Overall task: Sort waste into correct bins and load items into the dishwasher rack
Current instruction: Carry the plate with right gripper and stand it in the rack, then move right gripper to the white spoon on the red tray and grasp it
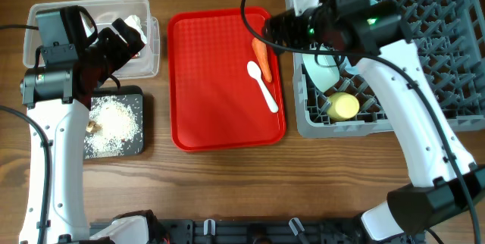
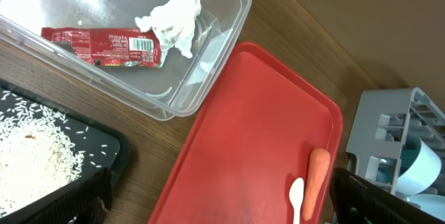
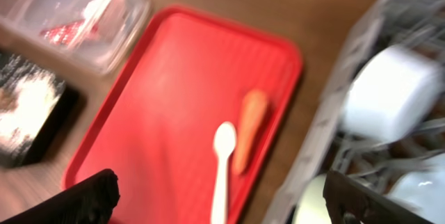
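the crinkled red snack wrapper (image 2: 104,46), ahead-left of your left claw (image 2: 222,206), is showing a barcode, print unreadable. that claw and your right claw (image 3: 222,206) are gaping empty.

Worktop (image 1: 227,191): brown wood, visible grain, satin finish. Red serving tray (image 1: 212,77): plastic, finely textured, low sheen. Clear tub (image 2: 212,57): transparent glossy plastic. Wrapper (image 2: 104,46): shiny printed film. Tissue (image 2: 172,21): soft crumpled paper. Black tray (image 2: 104,156): matt plastic. Spoon (image 1: 263,86): smooth white plastic. Rack (image 1: 455,62): matt grey plastic.
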`<move>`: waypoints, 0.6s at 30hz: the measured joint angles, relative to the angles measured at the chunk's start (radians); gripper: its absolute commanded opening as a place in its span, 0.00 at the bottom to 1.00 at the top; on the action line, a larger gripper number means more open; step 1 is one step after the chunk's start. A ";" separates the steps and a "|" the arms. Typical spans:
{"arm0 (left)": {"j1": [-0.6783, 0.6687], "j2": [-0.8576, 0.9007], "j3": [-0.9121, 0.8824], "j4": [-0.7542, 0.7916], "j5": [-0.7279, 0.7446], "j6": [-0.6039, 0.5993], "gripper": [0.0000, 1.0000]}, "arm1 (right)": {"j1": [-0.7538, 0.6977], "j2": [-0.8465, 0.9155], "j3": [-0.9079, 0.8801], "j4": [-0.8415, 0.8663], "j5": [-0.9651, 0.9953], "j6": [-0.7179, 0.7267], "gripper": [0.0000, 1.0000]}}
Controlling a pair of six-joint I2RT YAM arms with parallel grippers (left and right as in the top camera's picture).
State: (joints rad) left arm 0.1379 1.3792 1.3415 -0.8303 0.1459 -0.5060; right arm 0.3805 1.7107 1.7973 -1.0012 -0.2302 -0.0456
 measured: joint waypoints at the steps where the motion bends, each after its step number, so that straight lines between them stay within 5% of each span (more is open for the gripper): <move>1: 0.000 0.000 0.000 0.000 0.000 0.000 1.00 | 0.005 0.000 -0.031 -0.001 -0.014 0.000 0.88; 10: 0.000 0.000 0.000 0.000 0.000 0.000 1.00 | 0.057 0.062 -0.369 0.188 -0.058 0.027 0.77; 18: 0.000 0.000 0.000 0.000 0.000 0.000 1.00 | 0.123 0.100 -0.438 0.269 0.002 0.013 0.74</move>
State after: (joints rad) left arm 0.1379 1.3792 1.3415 -0.8303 0.1463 -0.5060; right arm 0.5034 1.8103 1.3594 -0.7326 -0.2283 -0.0322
